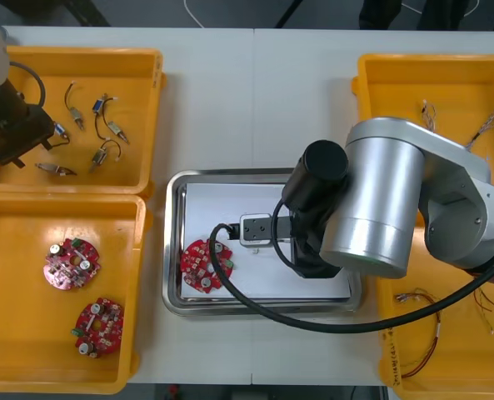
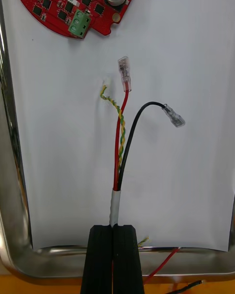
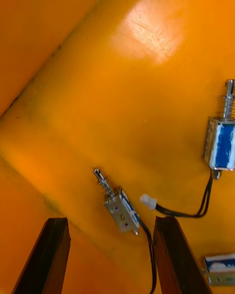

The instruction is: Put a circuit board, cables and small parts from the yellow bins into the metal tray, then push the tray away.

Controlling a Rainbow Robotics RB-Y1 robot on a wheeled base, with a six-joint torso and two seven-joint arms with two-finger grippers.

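My right gripper (image 2: 113,228) is shut on a cable (image 2: 120,147) of red, black and twisted yellow wires, held by its silver sleeve. The cable's free ends reach over the white inside of the metal tray (image 2: 12,225), short of a red circuit board (image 2: 78,2) lying in it. In the front view the right arm (image 1: 380,200) covers the tray's (image 1: 180,187) right half, and the board (image 1: 205,265) lies at its left. My left gripper (image 3: 110,220) stands open in the far left yellow bin (image 1: 138,100), with a small metal part (image 3: 120,210) between its fingers.
Several more small metal parts (image 1: 105,129) lie in the far left bin. Two red circuit boards (image 1: 72,264) lie in the near left bin (image 1: 13,225). The right bins (image 1: 446,75) hold thin cables (image 1: 421,333). Another small part (image 3: 220,144) lies beyond the left gripper's fingers.
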